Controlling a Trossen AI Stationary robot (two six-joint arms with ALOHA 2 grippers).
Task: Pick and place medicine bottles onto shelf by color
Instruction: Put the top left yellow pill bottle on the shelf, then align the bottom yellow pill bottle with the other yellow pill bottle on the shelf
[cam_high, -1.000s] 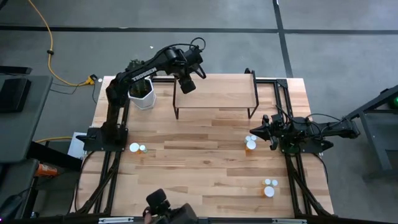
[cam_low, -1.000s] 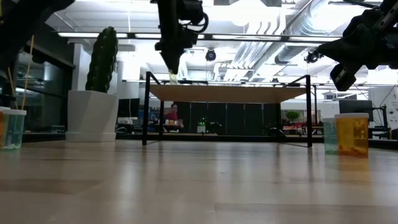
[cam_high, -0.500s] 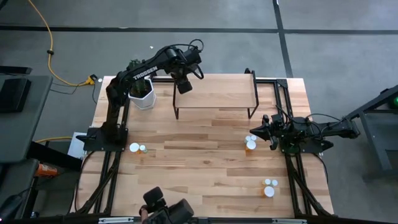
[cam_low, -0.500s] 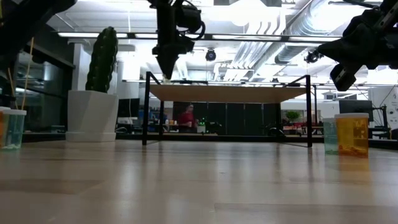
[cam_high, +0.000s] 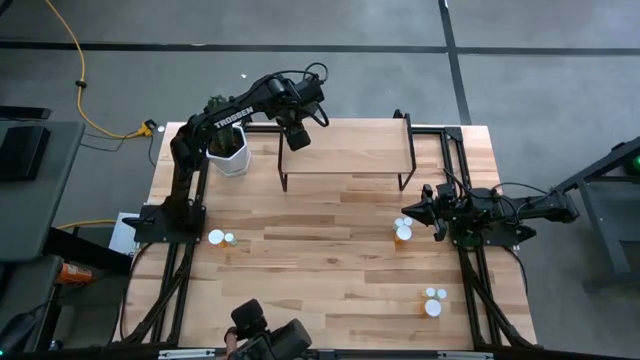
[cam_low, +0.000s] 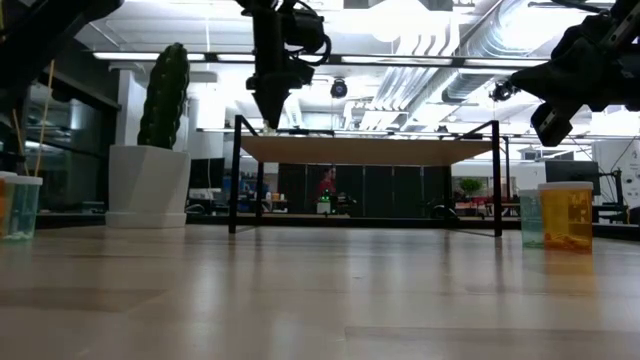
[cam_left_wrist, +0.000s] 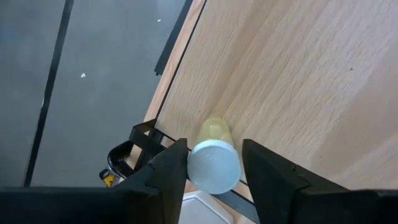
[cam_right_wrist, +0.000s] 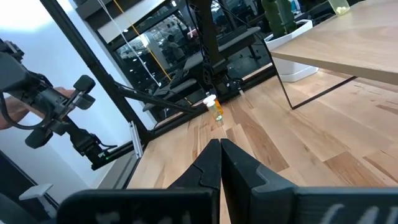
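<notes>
A yellowish medicine bottle (cam_left_wrist: 213, 132) with a white cap stands upright on the light-wood shelf (cam_high: 347, 150), near its far left corner. My left gripper (cam_left_wrist: 214, 163) hangs over it, pointing steeply down, open, with one finger on each side of the cap; in the high view (cam_high: 294, 136) it hides the bottle. My right gripper (cam_right_wrist: 219, 149) is shut and holds nothing, resting level at the table's right side (cam_high: 408, 210). More bottles stand on the table: a pair at the left (cam_high: 222, 238), an orange one with others at the right (cam_high: 403, 230), and some near the right front (cam_high: 433, 303). My left gripper straddles the bottle's white cap (cam_left_wrist: 214, 167), coming from above at a slant. A thin gap shows beside one finger (cam_left_wrist: 264, 171); whether the other finger (cam_left_wrist: 174, 171) touches the cap I cannot tell. The bottle's base rests on the shelf.
A white pot with a cactus (cam_high: 228, 150) stands just left of the shelf, close to my left arm. The shelf's black legs (cam_low: 236, 175) rise from the table. Bare wood lies between the bottle groups in the table's middle (cam_high: 320, 250). A person (cam_low: 326, 188) shows far behind the shelf.
My left gripper has edged a little toward the shelf's far left corner.
</notes>
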